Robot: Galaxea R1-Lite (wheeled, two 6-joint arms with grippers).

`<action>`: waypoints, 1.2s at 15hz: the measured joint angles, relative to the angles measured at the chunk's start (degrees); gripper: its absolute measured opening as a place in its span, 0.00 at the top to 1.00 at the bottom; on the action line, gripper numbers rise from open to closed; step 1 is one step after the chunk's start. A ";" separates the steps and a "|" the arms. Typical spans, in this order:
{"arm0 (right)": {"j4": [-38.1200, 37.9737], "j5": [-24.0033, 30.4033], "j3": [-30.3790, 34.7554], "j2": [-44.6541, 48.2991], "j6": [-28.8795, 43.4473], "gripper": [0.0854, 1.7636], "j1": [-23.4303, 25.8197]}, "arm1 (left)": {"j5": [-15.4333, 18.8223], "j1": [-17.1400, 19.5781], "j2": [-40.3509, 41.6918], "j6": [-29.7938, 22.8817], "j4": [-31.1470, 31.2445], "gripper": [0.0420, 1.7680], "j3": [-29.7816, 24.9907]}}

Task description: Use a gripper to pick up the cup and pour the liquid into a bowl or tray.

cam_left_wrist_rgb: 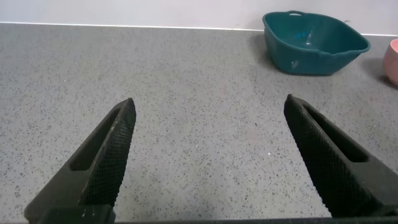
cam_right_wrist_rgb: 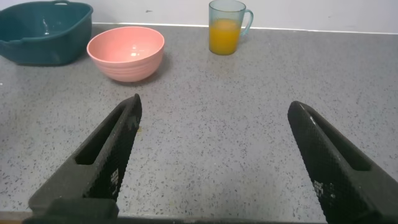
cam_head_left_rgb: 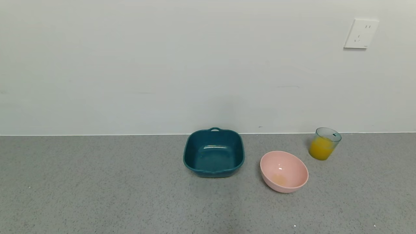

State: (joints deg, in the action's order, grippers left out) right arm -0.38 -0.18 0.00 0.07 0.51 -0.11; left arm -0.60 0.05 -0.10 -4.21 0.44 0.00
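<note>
The translucent blue-green cup (cam_head_left_rgb: 324,143) stands upright at the back right of the counter, near the wall, about half full of orange-yellow liquid (cam_head_left_rgb: 321,149). The pale pink bowl (cam_head_left_rgb: 283,171) sits in front and to the left of it, with a faint orange stain at its bottom. In the right wrist view the cup (cam_right_wrist_rgb: 229,27) and the bowl (cam_right_wrist_rgb: 126,53) lie well ahead of my right gripper (cam_right_wrist_rgb: 214,106), which is open and empty over bare counter. My left gripper (cam_left_wrist_rgb: 208,102) is open and empty too. Neither gripper shows in the head view.
A dark teal square tray (cam_head_left_rgb: 214,152) sits left of the bowl, also in the left wrist view (cam_left_wrist_rgb: 314,42) and the right wrist view (cam_right_wrist_rgb: 43,31). The grey speckled counter (cam_head_left_rgb: 97,182) ends at a white wall with a socket (cam_head_left_rgb: 360,33).
</note>
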 joint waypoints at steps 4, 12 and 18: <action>0.16 -0.04 0.00 0.00 0.00 0.03 -0.02 | 0.00 0.00 0.00 -0.01 0.02 0.03 0.00; -0.15 -0.04 0.00 -0.38 -0.29 0.03 0.13 | 0.00 0.00 0.00 -0.01 0.00 0.03 0.00; -1.38 0.05 -3.39 -2.41 -0.29 0.03 0.21 | 0.02 0.00 0.00 -0.01 0.00 0.03 0.00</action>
State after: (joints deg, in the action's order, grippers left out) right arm -1.76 -0.13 -3.39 -2.34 0.22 0.10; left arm -0.57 0.05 -0.10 -4.22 0.44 0.00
